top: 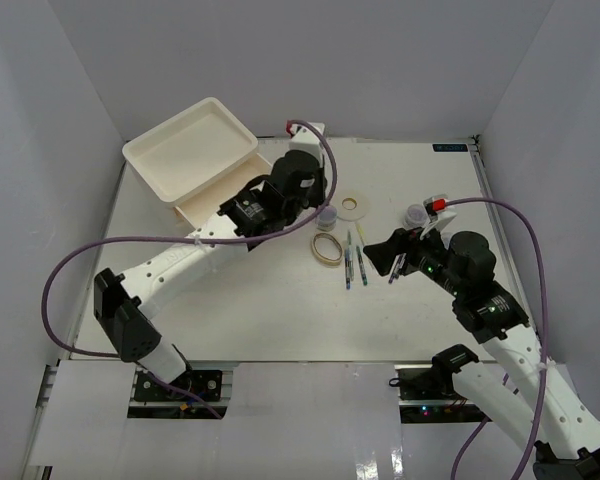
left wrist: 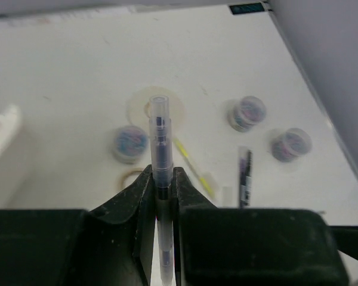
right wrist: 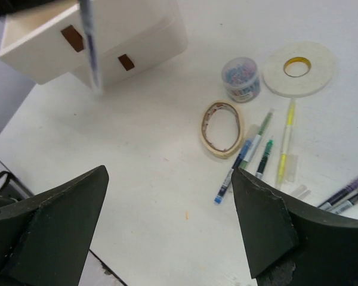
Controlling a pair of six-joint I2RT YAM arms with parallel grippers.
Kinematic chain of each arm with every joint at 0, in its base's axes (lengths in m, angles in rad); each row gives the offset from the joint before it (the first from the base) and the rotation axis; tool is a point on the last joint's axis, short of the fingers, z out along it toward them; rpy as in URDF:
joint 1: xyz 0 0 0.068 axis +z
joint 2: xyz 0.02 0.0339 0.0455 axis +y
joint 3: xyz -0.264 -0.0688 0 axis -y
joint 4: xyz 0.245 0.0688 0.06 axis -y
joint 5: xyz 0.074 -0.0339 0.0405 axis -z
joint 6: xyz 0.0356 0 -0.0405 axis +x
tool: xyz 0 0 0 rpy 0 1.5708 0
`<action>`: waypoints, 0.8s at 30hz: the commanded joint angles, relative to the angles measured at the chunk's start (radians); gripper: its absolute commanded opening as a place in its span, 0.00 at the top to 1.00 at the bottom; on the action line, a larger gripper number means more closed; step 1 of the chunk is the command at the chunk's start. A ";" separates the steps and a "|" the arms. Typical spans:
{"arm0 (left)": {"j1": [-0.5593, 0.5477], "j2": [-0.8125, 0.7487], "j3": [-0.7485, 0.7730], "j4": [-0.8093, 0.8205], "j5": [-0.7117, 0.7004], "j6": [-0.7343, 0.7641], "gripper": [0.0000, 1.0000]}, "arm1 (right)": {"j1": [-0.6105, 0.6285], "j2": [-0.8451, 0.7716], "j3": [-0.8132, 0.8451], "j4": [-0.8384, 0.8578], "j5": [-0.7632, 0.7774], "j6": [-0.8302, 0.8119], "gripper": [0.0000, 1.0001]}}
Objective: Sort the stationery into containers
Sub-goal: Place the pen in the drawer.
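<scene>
The left wrist view alone shows the grip: the left gripper (left wrist: 163,179) is closed on a pen (left wrist: 160,140), clear-capped and dark-bodied, standing up between the fingers (left wrist: 137,192). It also shows all three jars (left wrist: 131,143) on the counter (left wrist: 77,77). One sits left of the white tape (left wrist: 176,110), and two sit apart on the right.

The right wrist view catches only one jar. It does show what the others miss: the front of the drawers (right wrist: 149,30) with brown handles (right wrist: 126,61), one drawer pulled out, and the held pen hanging in the air before it. Nearer lie the beige tape (right wrist: 221,128) and loose pens (right wrist: 250,155) side by side, with two more at the right edge. In the same view the right gripper (right wrist: 167,173) stands wide open, holding nothing.

From above, the left arm (top: 180,262) runs from its near-left base with the elbow low. Its forearm stretches far and right to a wrist just right of the tray top (top: 140,155). The right arm (top: 500,320) leans left, its gripper aimed at the pens mid-counter.
</scene>
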 commanded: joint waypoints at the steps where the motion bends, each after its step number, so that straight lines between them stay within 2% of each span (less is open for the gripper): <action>1: 0.109 -0.106 0.106 -0.165 -0.108 0.271 0.77 | 0.007 -0.034 -0.014 -0.062 0.063 -0.093 0.10; 6: 0.217 -0.093 0.179 -0.266 -0.110 0.536 0.76 | 0.005 -0.083 -0.059 -0.072 0.049 -0.166 0.10; 8: 0.269 -0.076 0.170 -0.282 -0.069 0.660 0.79 | 0.005 -0.094 -0.069 -0.073 0.054 -0.172 0.10; 14: 0.333 0.001 0.153 -0.312 -0.015 0.739 0.75 | 0.005 -0.068 -0.048 -0.108 0.014 -0.184 0.10; 19: 0.363 0.018 0.127 -0.314 0.019 0.761 0.62 | 0.005 -0.055 -0.039 -0.130 0.017 -0.204 0.10; 24: 0.384 0.004 0.094 -0.312 0.033 0.762 0.57 | 0.007 -0.034 -0.028 -0.128 0.038 -0.223 0.10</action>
